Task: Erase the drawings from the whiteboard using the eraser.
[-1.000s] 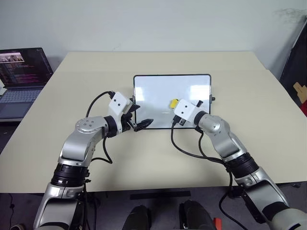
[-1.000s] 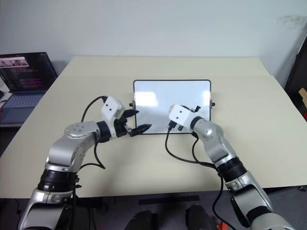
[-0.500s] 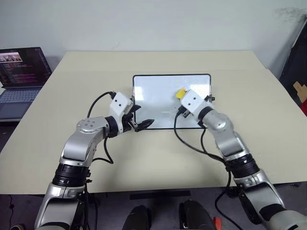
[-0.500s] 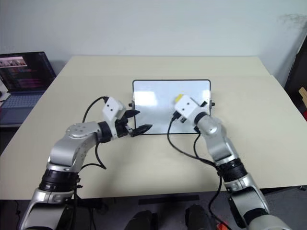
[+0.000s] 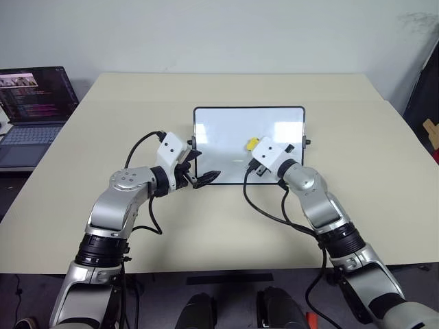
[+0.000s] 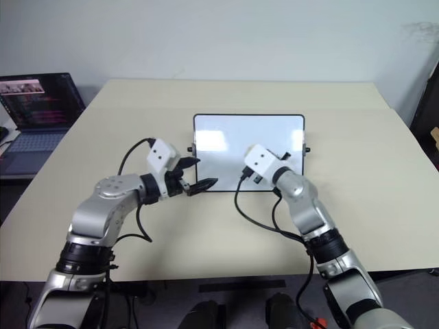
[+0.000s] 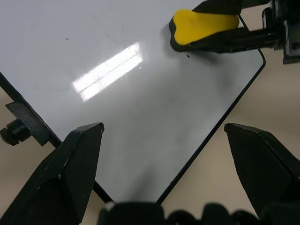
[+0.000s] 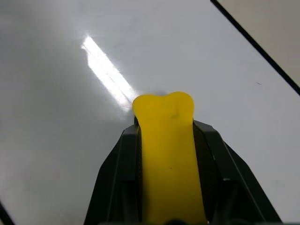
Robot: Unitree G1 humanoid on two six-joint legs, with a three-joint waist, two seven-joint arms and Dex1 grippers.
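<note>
A glossy white board (image 5: 226, 133) with a thin black frame lies on a beige table (image 5: 103, 137), and the eraser (image 8: 169, 154) is yellow between black fingers (image 8: 117, 178)

Left gripper (image 5: 203, 176) jaws wide apart, right gripper (image 5: 252, 146) clamped, both arms extended forward.

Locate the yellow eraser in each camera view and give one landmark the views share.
Left eye view: the eraser shows at the right gripper's tip, over the whiteboard's right half.
Right eye view: hidden behind the right wrist's white housing.
Left wrist view: eraser near the top right, clamped in the right gripper.
Right wrist view: eraser at bottom centre, between the black fingers.
Shared landmark: the whiteboard's thin black frame.
</note>
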